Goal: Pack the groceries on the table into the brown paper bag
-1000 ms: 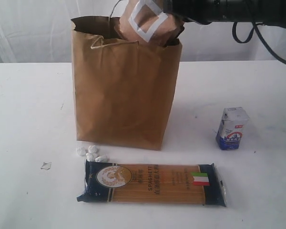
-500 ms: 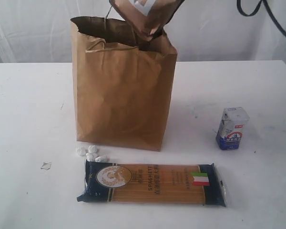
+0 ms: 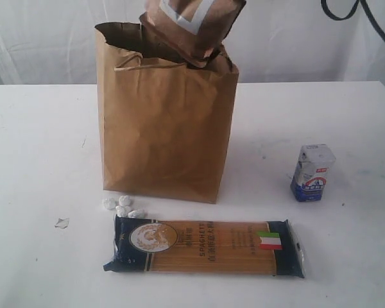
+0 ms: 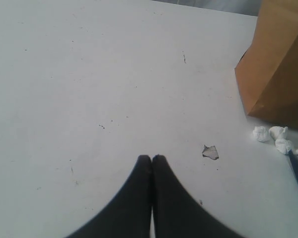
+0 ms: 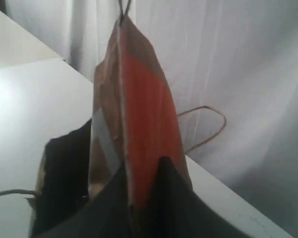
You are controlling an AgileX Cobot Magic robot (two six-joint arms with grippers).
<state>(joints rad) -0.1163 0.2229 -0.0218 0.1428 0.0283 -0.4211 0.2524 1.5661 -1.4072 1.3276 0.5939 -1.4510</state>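
Upright on the white table (image 3: pixel 38 141), a tall brown paper bag (image 3: pixel 160 128), with the orange-labelled brown pouch (image 3: pixel 192 29) tilted over its open mouth, lower corner at the rim, pinched edge-on by the clenched right gripper (image 5: pixel 141 171). In front of the bag, lying flat, a dark spaghetti packet (image 3: pixel 205 246), with small white pebble-like bits (image 3: pixel 123 206) between the two, and well off to the right a small blue-white carton (image 3: pixel 312 172), upright. Left gripper (image 4: pixel 151 158) over bare tabletop, fingertips pressed together, grasping nothing.
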